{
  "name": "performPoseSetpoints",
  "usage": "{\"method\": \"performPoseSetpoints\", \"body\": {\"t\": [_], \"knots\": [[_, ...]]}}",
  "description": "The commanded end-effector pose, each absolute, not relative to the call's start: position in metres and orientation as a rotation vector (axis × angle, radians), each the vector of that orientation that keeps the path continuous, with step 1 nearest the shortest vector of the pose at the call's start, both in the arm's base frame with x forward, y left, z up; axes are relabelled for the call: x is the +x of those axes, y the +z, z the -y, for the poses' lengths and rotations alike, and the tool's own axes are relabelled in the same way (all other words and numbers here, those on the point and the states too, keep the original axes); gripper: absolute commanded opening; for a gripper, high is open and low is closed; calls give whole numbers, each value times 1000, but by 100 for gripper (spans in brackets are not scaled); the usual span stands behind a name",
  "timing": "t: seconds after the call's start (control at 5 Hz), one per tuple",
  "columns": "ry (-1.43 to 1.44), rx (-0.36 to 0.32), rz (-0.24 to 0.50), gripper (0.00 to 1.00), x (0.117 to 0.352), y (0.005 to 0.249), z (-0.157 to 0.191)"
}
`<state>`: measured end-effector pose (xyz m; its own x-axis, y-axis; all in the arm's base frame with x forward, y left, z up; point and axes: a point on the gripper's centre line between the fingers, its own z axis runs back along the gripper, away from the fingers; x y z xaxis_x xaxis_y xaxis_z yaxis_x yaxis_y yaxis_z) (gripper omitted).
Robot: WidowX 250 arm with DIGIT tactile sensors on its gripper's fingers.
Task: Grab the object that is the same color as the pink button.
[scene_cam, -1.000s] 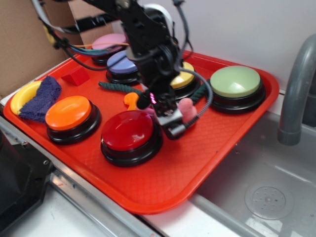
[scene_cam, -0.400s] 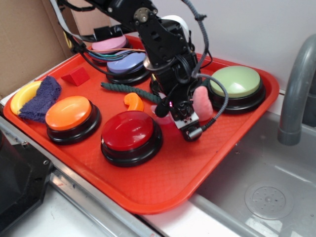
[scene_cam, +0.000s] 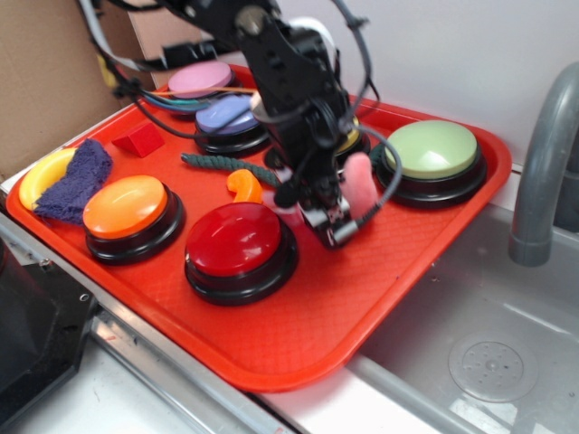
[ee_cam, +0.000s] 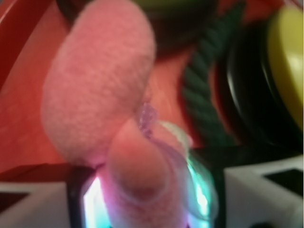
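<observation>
My gripper [scene_cam: 336,210] hangs over the middle of the red tray [scene_cam: 380,262], shut on the small pink plush toy [scene_cam: 359,183], which sticks up beside the fingers. In the wrist view the pink plush toy [ee_cam: 102,90] fills the frame, pinched between the jaws, with its lower lobe glowing in the sensor light. The pink button [scene_cam: 200,80], pale pink top on a black base, stands at the tray's far left corner, partly behind cables.
Other dome buttons on the tray: lavender-blue [scene_cam: 228,116], red [scene_cam: 237,242], orange [scene_cam: 127,208], green [scene_cam: 431,150], yellow [ee_cam: 285,71]. A green rope [scene_cam: 217,165], orange curved piece [scene_cam: 242,186], red wedge [scene_cam: 138,139], purple cloth [scene_cam: 77,179] lie around. A sink and faucet [scene_cam: 543,163] at the right.
The gripper, with the pink plush in it, swung right, then came back slightly left and lower.
</observation>
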<state>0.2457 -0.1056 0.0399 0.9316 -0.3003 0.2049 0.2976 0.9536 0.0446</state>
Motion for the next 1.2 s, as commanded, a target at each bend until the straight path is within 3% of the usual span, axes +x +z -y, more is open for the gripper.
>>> {"method": "performPoseSetpoints", "body": {"t": [0.0,0.2,0.4,0.8,1.0], "knots": [[14,45,185,0,238,120,71],[100,22,168,0,228,143,30],[228,12,79,0,215,149,-21],[300,78,-26,0,206,150,-66],[192,126,-95,32,209,159,-55]]}}
